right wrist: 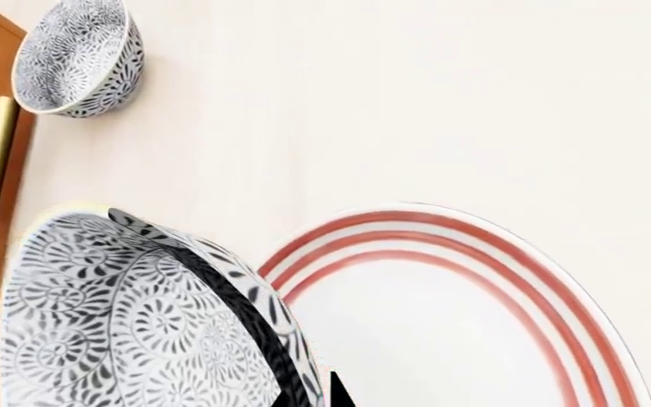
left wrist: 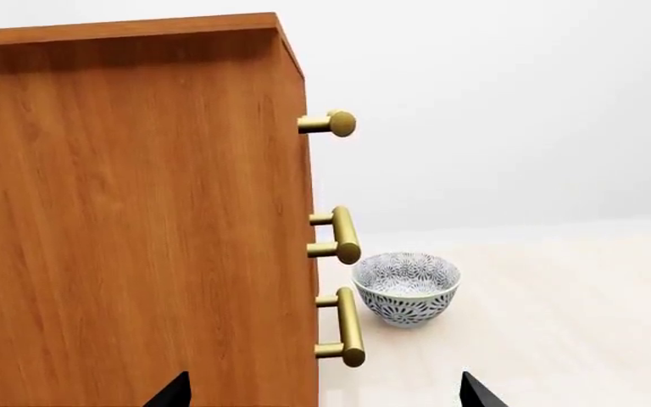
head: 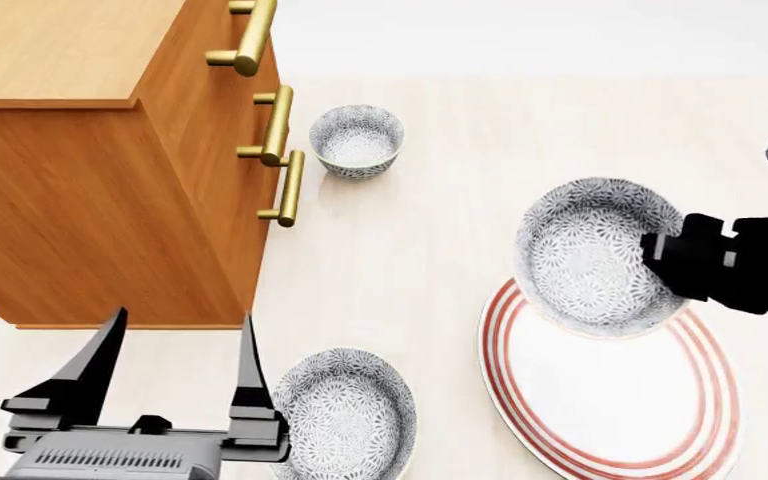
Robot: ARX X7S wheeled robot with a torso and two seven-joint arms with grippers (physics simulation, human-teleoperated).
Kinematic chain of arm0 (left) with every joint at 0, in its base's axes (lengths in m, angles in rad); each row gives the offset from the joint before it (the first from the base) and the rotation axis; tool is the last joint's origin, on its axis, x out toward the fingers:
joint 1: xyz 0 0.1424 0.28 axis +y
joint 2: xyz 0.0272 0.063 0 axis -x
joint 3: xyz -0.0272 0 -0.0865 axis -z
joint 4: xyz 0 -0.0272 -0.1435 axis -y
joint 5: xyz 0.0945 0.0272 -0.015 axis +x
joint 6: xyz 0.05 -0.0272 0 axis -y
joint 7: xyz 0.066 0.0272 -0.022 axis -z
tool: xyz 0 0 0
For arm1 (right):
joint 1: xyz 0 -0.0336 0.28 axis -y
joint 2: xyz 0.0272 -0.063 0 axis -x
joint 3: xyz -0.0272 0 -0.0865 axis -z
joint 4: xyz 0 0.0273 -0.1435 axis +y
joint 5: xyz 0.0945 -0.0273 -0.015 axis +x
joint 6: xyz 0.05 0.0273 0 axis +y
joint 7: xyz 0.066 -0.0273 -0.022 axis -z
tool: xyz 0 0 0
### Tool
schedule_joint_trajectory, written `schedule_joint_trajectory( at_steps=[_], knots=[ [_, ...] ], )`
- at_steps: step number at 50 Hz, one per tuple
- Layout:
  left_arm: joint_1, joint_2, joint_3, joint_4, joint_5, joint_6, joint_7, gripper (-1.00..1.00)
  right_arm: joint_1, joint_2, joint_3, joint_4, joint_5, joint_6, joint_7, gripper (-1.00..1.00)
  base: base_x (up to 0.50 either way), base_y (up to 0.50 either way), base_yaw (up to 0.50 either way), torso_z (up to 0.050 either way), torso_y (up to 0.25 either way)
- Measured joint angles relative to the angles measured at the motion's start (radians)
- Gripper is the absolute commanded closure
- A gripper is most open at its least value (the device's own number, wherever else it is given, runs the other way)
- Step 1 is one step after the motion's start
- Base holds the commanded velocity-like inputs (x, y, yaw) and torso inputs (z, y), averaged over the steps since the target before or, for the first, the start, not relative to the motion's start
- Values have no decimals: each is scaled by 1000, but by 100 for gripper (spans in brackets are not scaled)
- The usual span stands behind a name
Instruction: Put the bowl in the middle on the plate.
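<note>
One bowl (head: 584, 255) clenched in the right pincer (head: 654, 262) above the plate (head: 624, 410); left pincer (head: 171, 375) released.

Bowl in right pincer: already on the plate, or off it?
Off it, by the look. The bowl sits tilted in the right pincer, overlapping the far rim of the plate. Contact with that rim cannot be ruled out.

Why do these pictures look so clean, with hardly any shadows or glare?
They are simulator renders with flat, even light. Head view: only a faint shadow beside the cabinet, everything sharp, and the right hand is a featureless black. Left wrist view: the brass handles carry a soft sheen, no glare. Right wrist view: the bowl looms large yet crisp above the plate.
</note>
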Motion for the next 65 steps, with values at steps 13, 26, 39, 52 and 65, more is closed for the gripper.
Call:
schedule_joint_trajectory(
  at_steps=[13, 26, 39, 52, 65],
  knots=[
    [-3, -2, 6, -6, 1, 1, -4, -100, -65, 70, -13, -47, -15, -48, -37, 100, 0, 0, 0, 0, 0],
    [-7, -4, 12, -11, 3, -1, -7, -100, -143, 99, -37, -75, -33, -115, -87, 100, 0, 0, 0, 0, 0],
    [-10, -6, 17, -12, 2, -4, -11, -100, -206, 121, -59, -70, -49, -166, -133, 100, 0, 0, 0, 0, 1],
    [-11, -9, 23, -14, 2, -2, -13, -100, -254, 131, -76, -47, -60, -209, -165, 100, 0, 0, 0, 0, 0],
    [-15, -11, 28, -18, 2, -3, -16, -100, -309, 116, -98, -24, -68, -263, -204, 100, 0, 0, 0, 0, 0]
  ],
)
